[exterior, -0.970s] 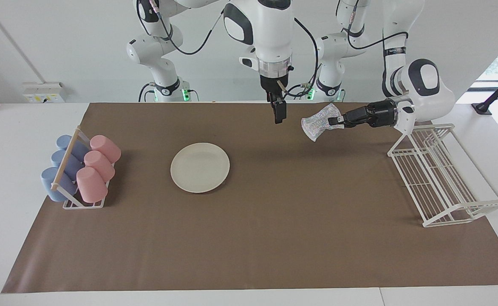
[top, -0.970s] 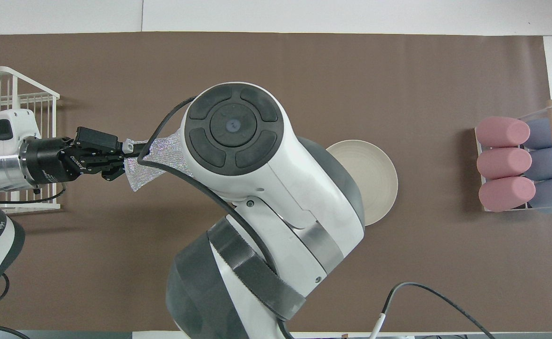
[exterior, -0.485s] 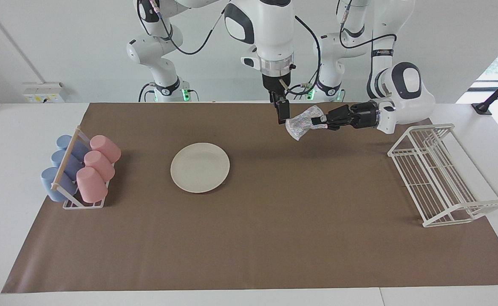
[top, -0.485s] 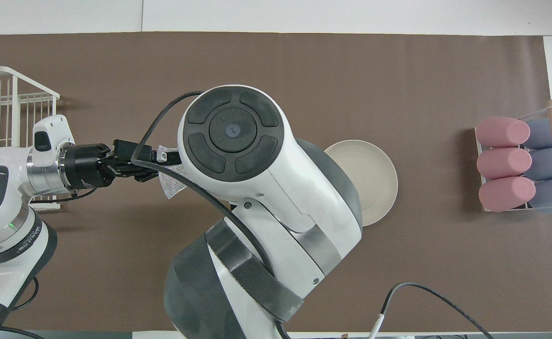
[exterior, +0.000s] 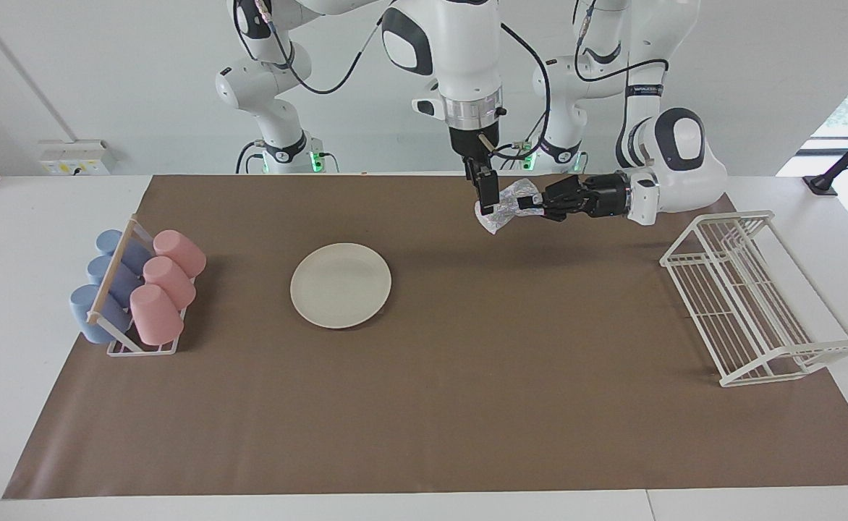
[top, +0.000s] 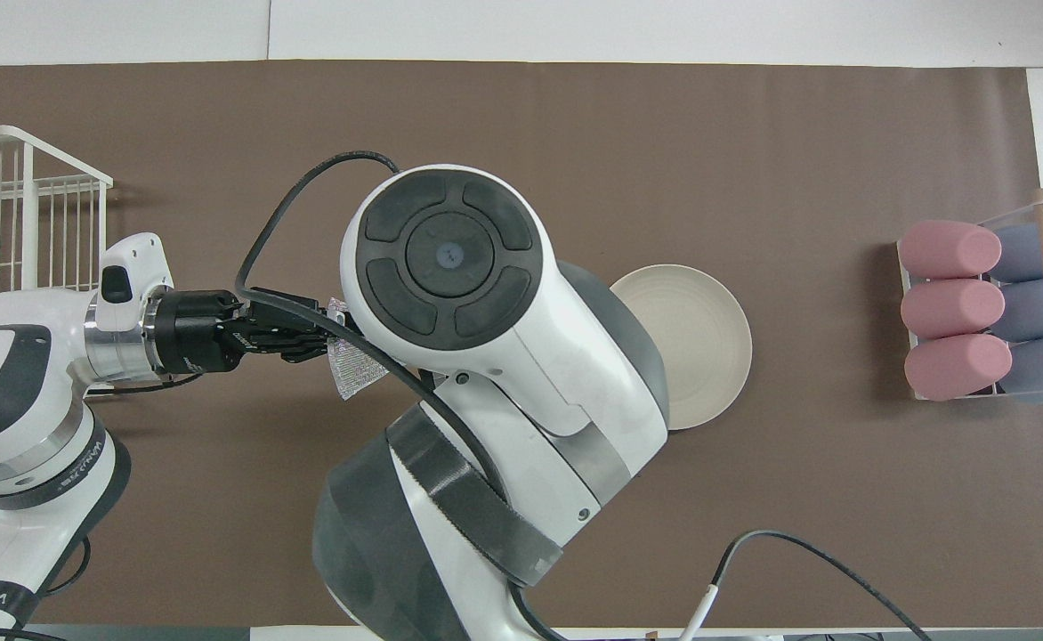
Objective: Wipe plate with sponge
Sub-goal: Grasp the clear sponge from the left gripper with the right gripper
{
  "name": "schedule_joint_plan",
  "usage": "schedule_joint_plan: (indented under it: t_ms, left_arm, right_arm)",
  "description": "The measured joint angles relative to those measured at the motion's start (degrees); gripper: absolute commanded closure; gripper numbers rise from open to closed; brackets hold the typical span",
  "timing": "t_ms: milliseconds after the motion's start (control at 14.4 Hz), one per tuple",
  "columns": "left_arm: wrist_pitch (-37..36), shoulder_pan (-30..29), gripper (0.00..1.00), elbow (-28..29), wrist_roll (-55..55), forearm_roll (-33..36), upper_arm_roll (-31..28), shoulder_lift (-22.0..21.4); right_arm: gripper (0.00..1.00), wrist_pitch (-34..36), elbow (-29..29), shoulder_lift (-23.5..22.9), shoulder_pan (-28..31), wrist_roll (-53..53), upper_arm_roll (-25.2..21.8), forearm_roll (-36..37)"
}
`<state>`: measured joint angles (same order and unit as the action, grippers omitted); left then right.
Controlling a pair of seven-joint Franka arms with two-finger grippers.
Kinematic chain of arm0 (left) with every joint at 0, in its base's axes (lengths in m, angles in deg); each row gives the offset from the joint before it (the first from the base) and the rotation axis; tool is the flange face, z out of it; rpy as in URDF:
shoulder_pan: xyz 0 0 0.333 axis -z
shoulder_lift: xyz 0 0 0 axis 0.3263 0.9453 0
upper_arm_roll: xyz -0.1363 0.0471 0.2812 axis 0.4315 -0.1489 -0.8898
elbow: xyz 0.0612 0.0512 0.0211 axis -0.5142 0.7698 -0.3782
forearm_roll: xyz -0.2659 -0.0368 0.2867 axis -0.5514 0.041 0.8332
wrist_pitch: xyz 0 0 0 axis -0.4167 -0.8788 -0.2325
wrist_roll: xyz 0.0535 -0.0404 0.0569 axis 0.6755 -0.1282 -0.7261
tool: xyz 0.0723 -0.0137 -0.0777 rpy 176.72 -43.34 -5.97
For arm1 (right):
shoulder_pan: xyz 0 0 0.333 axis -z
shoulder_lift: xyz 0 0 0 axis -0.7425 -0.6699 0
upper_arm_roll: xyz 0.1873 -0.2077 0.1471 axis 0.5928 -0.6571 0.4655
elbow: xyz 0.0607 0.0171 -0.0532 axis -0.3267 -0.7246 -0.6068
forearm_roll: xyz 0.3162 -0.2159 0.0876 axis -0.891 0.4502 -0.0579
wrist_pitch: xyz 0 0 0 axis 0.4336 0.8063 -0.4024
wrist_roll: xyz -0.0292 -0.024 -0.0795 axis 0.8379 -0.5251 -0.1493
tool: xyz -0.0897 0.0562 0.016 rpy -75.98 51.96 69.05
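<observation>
Barely started here. Sponge (exterior: 505, 208) already off the worktop (exterior: 467, 376), pinched in the closed fingers of the left gripper (exterior: 532, 208), up in the air over bare mat well away from the plate (exterior: 341, 285), toward the left arm's end. Right gripper (exterior: 488, 194) hung right at the sponge, fingers spread wide, gripping nothing; looked like a handover brewing, just a guess. Plate untouched, flat, cream-white, plain rim. Sponge silvery, crinkly, drooping. All the wiping left.

Two glossy white arms (exterior: 460, 51) are showing dark grey joint caps and silver wrist rings; black cables (exterior: 529, 69) are looping alongside, and green lights are glowing at the bases (exterior: 290, 155).
</observation>
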<state>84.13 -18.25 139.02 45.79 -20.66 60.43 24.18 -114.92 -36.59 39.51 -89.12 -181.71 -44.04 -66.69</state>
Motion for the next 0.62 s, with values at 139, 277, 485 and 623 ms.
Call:
schedule_joint_plan:
  t_ms: [139,277,485,623]
  left_arm:
    - [0.0,0.0,1.00,0.2,0.0,-0.1,0.0,-0.1]
    - [0.0,0.0,1.00,0.3,0.0,-0.1,0.0,-0.2]
    - [0.0,0.0,1.00,0.5,0.0,-0.1,0.0,-0.3]
    - [0.0,0.0,1.00,0.6,0.0,-0.1,0.0,-0.4]
  right_arm:
    - [0.00,-1.1,-1.4,0.2,-0.1,0.0,0.0,-0.1]
    - [0.00,-1.9,-3.1,0.6,-0.9,0.0,0.1,-0.1]
    - [0.03,-2.9,-5.7,1.9,-2.1,-0.2,0.1,-0.1]
    - [0.68,-3.1,-6.6,2.4,-2.1,-0.2,0.1,-0.1]
